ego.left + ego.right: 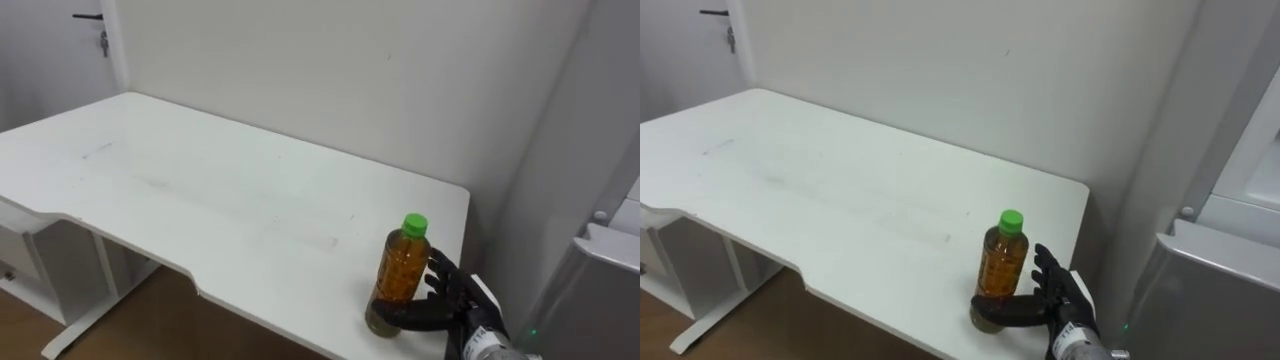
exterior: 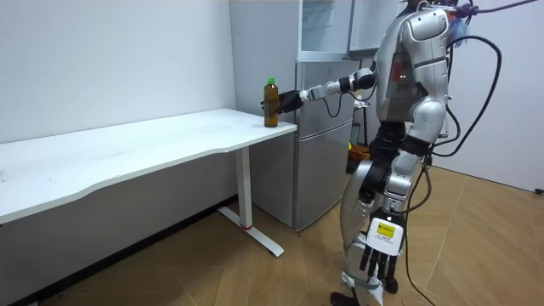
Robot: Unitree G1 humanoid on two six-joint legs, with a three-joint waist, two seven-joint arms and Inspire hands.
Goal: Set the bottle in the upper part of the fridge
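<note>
Obs.: bottle [image 1: 403, 270] stands upright on the white table [image 1: 200, 190], at its near right corner and close to the edge. Green cap on, amber liquid almost to the neck.

Right hand [image 1: 455, 300] comes in from the lower right and is still open around the bottle low down. The thumb curls round the base on the near side, and the fingers [image 1: 440, 275] stand along the bottle's right flank (they look rather straight, with a gap to the bottle, so there is no hold yet). The bottle's foot appears to be on the tabletop, not lifted.

Left hand [image 2: 378, 259] hangs beside the thigh with fingers relaxed and is idle.

Stance: in the room view the robot stands off the table's end, in front of the grey fridge [image 2: 323, 136], with its right arm stretched out level to the bottle.

Reading: the low hand position probably follows from the level approach of the arm. With the weight above the fingers, the bottle may tip on lifting, so a firm wrap seems wise first.

Fridge sits just right of the table, so the carry should be short. I cannot tell whether the upper compartment's door stands open.

Progress: grasp stage, transfer not begun.
</note>
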